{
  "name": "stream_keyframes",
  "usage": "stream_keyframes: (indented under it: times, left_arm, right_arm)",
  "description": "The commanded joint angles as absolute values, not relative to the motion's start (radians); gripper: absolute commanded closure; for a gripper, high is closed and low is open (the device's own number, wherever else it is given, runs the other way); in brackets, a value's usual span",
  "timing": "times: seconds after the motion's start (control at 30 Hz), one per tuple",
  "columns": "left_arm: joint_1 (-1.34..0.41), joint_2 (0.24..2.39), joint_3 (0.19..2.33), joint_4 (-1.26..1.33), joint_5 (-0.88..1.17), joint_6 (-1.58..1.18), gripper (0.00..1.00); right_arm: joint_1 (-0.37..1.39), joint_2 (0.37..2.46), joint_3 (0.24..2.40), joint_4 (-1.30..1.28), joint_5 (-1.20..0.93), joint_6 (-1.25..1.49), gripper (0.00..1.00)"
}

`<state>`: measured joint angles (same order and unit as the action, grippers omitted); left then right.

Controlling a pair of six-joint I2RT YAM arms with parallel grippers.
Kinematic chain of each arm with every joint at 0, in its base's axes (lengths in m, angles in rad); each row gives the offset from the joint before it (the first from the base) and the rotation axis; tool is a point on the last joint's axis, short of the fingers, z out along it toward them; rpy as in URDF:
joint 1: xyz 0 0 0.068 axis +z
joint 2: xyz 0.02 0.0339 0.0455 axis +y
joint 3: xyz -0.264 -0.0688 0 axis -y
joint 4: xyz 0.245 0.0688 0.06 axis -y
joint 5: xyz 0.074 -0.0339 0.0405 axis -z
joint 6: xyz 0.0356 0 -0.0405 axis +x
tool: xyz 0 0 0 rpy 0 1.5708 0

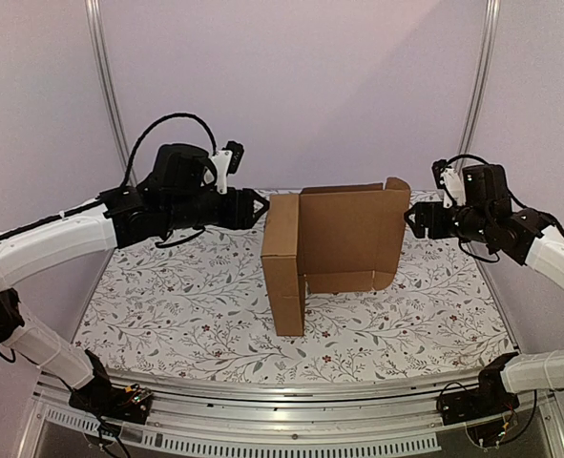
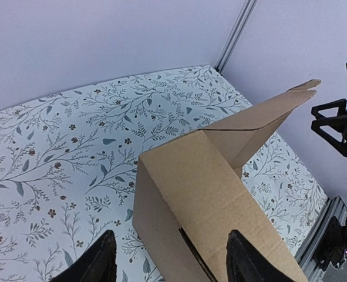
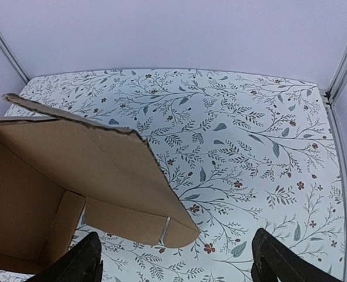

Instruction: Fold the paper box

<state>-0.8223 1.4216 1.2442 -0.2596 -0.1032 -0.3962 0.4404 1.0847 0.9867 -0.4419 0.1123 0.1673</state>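
Paper box [image 1: 344, 239] upright: left end by left jaws, right jaws beside

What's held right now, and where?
Nothing. Left claw open beside the paper box's left wall, empty; right claw open, empty.

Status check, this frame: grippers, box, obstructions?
Left gripper open, jaws beside left wall of the paper box, no grip seen. Right gripper open, beside its right flap. Box partly folded, walls upright. Nothing blocks either gripper.
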Motion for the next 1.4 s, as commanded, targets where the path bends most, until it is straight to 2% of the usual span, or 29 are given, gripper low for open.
stream_keyframes:
  times: [0.0,0.17,0.5,0.6,0.7,0.9,1.1,1.37]
  left_arm:
    - [-0.805,1.439,1.273,-0.268,-0.073,-0.399,0.38]
    - [-0.805,1.45,1.273,-0.253,-0.048,-0.404,0.38]
    - [-0.805,1.463,1.275,-0.249,-0.029,-0.409,0.39]
    - [-0.805,1.467,1.273,-0.245,-0.022,-0.411,0.39]
    - [-0.805,1.471,1.272,-0.246,-0.017,-0.413,0.41]
    - [-0.802,1.462,1.261,-0.249,-0.028,-0.413,0.43]
    - [-0.799,1.452,1.235,-0.242,-0.028,-0.421,0.44]
    - [-0.789,1.421,1.195,-0.239,-0.038,-0.432,0.46]
  right_arm:
    - [0.377,1.102,0.956,-0.323,-0.054,0.229,0.14]
    - [0.333,1.159,0.962,-0.265,-0.205,0.178,0.13]
    - [0.319,1.272,0.982,-0.182,-0.312,0.118,0.15]
    - [0.318,1.293,0.988,-0.176,-0.346,0.093,0.22]
    - [0.318,1.307,0.991,-0.176,-0.386,0.072,0.33]
    - [0.317,1.299,0.986,-0.179,-0.432,0.044,0.45]
    - [0.32,1.283,0.985,-0.178,-0.449,0.032,0.64]
    - [0.358,1.239,0.988,-0.176,-0.462,0.011,0.8]
